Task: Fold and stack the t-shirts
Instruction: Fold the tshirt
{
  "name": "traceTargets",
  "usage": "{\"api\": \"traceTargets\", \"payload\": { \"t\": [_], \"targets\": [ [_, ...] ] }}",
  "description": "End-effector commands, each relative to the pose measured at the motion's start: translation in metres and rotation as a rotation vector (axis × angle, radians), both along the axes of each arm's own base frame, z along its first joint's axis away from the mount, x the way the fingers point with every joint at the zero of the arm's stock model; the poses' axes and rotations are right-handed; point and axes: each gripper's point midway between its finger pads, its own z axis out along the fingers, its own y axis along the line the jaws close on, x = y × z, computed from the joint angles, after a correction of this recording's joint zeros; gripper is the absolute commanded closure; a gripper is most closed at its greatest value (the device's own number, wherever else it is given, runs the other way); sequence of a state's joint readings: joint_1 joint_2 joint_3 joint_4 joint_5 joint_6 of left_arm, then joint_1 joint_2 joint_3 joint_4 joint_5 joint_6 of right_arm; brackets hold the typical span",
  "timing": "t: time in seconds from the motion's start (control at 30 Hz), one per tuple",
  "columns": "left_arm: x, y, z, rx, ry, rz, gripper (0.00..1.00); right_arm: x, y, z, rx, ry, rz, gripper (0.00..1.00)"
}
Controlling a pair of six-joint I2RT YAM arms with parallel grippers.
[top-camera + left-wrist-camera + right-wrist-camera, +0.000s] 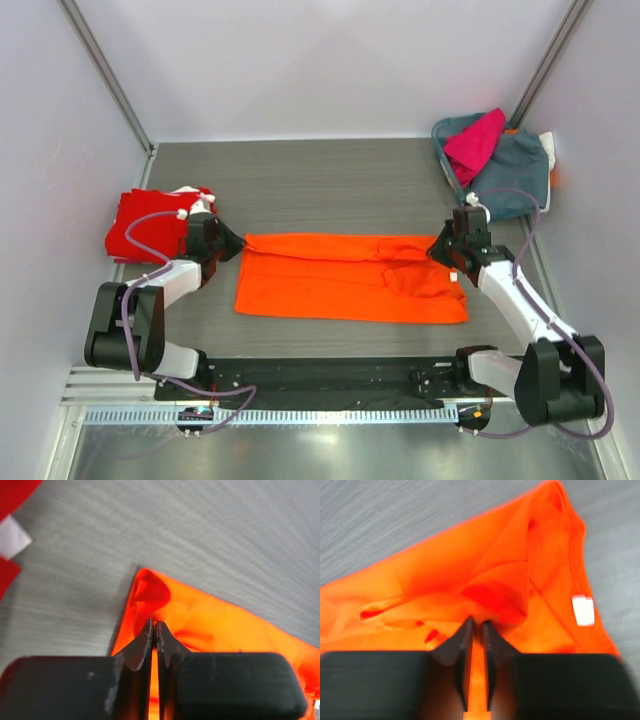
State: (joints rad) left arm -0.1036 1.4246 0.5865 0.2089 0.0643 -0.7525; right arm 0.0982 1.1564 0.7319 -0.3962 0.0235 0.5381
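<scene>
3 t-shirts are spread across a dark grey table (320, 180). At the centre, the orange t-shirt (350, 278) is laid flat as a long band folded along its length, running left to right toward the near edge. Its far left corner is met by the left gripper (238, 243), whose jaws are pressed almost together with only a hairline slit between them. In the left wrist view the corner of the cloth is curled up just beyond the fingertips, and whether any fabric is pinched cannot be told. At the far right corner, the collar end, the right gripper (436, 250) is set with its jaws narrow. A ridge of orange fabric is gathered up at their tips and pinched between them. A white label (582, 610) is shown inside the neckline, to the right of that gripper in its wrist view. The red t-shirt (140, 228) is placed folded at the left edge of the table, near the left gripper and apart from the orange garment. The magenta t-shirt (475, 140) is draped crumpled over a grey-blue container (515, 175) in the far right corner, against the pale wall (320, 60).
</scene>
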Motion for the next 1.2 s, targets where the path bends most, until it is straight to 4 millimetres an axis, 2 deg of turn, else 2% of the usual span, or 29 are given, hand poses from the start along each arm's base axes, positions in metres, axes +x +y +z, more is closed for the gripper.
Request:
{"api": "traceTargets", "payload": {
  "t": [0.0, 0.03, 0.07, 0.1, 0.13, 0.17, 0.23, 0.3, 0.33, 0.43, 0.47, 0.5, 0.53, 0.6, 0.63, 0.67, 0.7, 0.73, 0.8, 0.83, 0.9, 0.93, 0.97, 1.03, 1.07, 1.1, 1.17],
  "targets": [
    [-0.003, 0.000, 0.003, -0.032, -0.012, 0.026, 0.93, -0.012, 0.001, 0.010, 0.080, -0.107, -0.077, 0.78],
    [-0.009, 0.000, -0.004, -0.034, 0.014, 0.033, 0.86, -0.021, 0.001, -0.002, 0.094, -0.117, -0.089, 0.70],
    [-0.012, 0.000, -0.006, -0.039, 0.018, 0.035, 0.82, -0.024, -0.001, -0.002, 0.099, -0.141, -0.106, 0.57],
    [-0.012, -0.002, -0.001, -0.049, -0.006, 0.029, 0.76, -0.027, -0.002, 0.008, 0.118, -0.203, -0.120, 0.51],
    [-0.015, -0.003, 0.001, -0.055, -0.016, 0.028, 0.66, -0.030, -0.002, 0.004, 0.119, -0.217, -0.120, 0.43],
    [-0.019, -0.002, -0.001, -0.054, -0.020, 0.027, 0.62, -0.031, -0.004, 0.007, 0.115, -0.235, -0.125, 0.41],
    [-0.020, -0.002, 0.015, -0.039, -0.067, 0.023, 0.57, -0.029, -0.006, 0.014, 0.093, -0.257, -0.114, 0.39],
    [-0.022, 0.002, 0.029, -0.013, -0.088, 0.031, 0.56, -0.023, -0.006, 0.023, 0.070, -0.258, -0.092, 0.39],
    [-0.024, 0.001, 0.035, 0.000, -0.097, 0.021, 0.55, -0.019, -0.005, 0.017, 0.058, -0.222, -0.082, 0.39],
    [-0.026, -0.004, 0.059, 0.010, -0.123, 0.004, 0.55, -0.004, -0.001, 0.019, 0.037, -0.186, -0.044, 0.39],
    [-0.028, -0.005, 0.061, 0.011, -0.113, -0.002, 0.56, 0.001, 0.001, 0.020, 0.033, -0.180, -0.033, 0.39],
    [-0.026, -0.008, 0.072, 0.007, -0.134, -0.008, 0.55, 0.005, 0.004, 0.020, 0.031, -0.171, -0.015, 0.39],
    [-0.027, -0.013, 0.077, 0.005, -0.142, -0.021, 0.55, 0.011, 0.008, 0.027, 0.038, -0.179, 0.002, 0.41],
    [-0.026, -0.019, 0.088, -0.006, -0.146, -0.035, 0.56, 0.015, 0.017, 0.017, 0.042, -0.127, 0.027, 0.43],
    [-0.027, -0.030, 0.091, -0.013, -0.148, -0.064, 0.56, 0.017, 0.021, 0.018, 0.048, -0.122, 0.031, 0.46],
    [-0.028, -0.043, 0.095, -0.017, -0.146, -0.099, 0.56, 0.014, 0.030, 0.010, 0.058, -0.094, 0.047, 0.51],
    [-0.028, -0.042, 0.091, -0.012, -0.133, -0.097, 0.56, 0.014, 0.030, 0.009, 0.065, -0.090, 0.039, 0.51],
    [-0.028, -0.055, 0.097, -0.016, -0.139, -0.130, 0.56, 0.007, 0.043, 0.002, 0.076, -0.072, 0.070, 0.57],
    [-0.028, -0.067, 0.092, -0.015, -0.117, -0.159, 0.57, -0.002, 0.056, -0.006, 0.097, -0.055, 0.088, 0.61],
    [-0.029, -0.076, 0.096, -0.020, -0.124, -0.182, 0.57, -0.014, 0.068, -0.018, 0.104, -0.030, 0.120, 0.65],
    [-0.028, -0.083, 0.092, -0.015, -0.108, -0.199, 0.57, -0.024, 0.080, -0.026, 0.131, -0.018, 0.135, 0.67],
    [-0.029, -0.085, 0.091, -0.015, -0.105, -0.207, 0.57, -0.035, 0.081, -0.038, 0.130, 0.006, 0.145, 0.68],
    [-0.029, -0.085, 0.090, -0.012, -0.101, -0.208, 0.57, -0.042, 0.087, -0.042, 0.133, 0.012, 0.163, 0.68],
    [-0.026, -0.079, 0.083, 0.018, -0.091, -0.181, 0.57, -0.054, 0.084, -0.056, 0.127, 0.035, 0.160, 0.68],
    [-0.026, -0.077, 0.077, 0.028, -0.079, -0.171, 0.57, -0.056, 0.082, -0.059, 0.121, 0.040, 0.155, 0.68],
    [-0.024, -0.073, 0.067, 0.043, -0.055, -0.152, 0.52, -0.057, 0.080, -0.062, 0.109, 0.044, 0.152, 0.69],
    [-0.022, -0.071, 0.056, 0.039, -0.008, -0.140, 0.52, -0.056, 0.080, -0.060, 0.105, 0.042, 0.159, 0.69]
  ]
}}
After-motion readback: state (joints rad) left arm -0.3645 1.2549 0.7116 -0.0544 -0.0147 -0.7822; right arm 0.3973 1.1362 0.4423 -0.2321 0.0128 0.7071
